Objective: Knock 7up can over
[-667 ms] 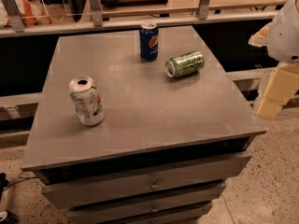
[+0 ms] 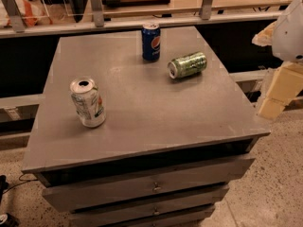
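Note:
The 7up can (image 2: 87, 102), silver-white with green lettering and an open silver top, stands upright on the left front part of the grey cabinet top (image 2: 151, 108). My gripper (image 2: 273, 100), cream-coloured under a white arm housing, hangs off the cabinet's right edge, beside and well above the top surface. It is far to the right of the 7up can and touches nothing.
A blue Pepsi can (image 2: 151, 41) stands upright near the back edge. An all-green can (image 2: 187, 64) lies on its side to the right of it. Drawers (image 2: 154, 187) fill the cabinet front. A railing and shelf (image 2: 142, 13) run behind.

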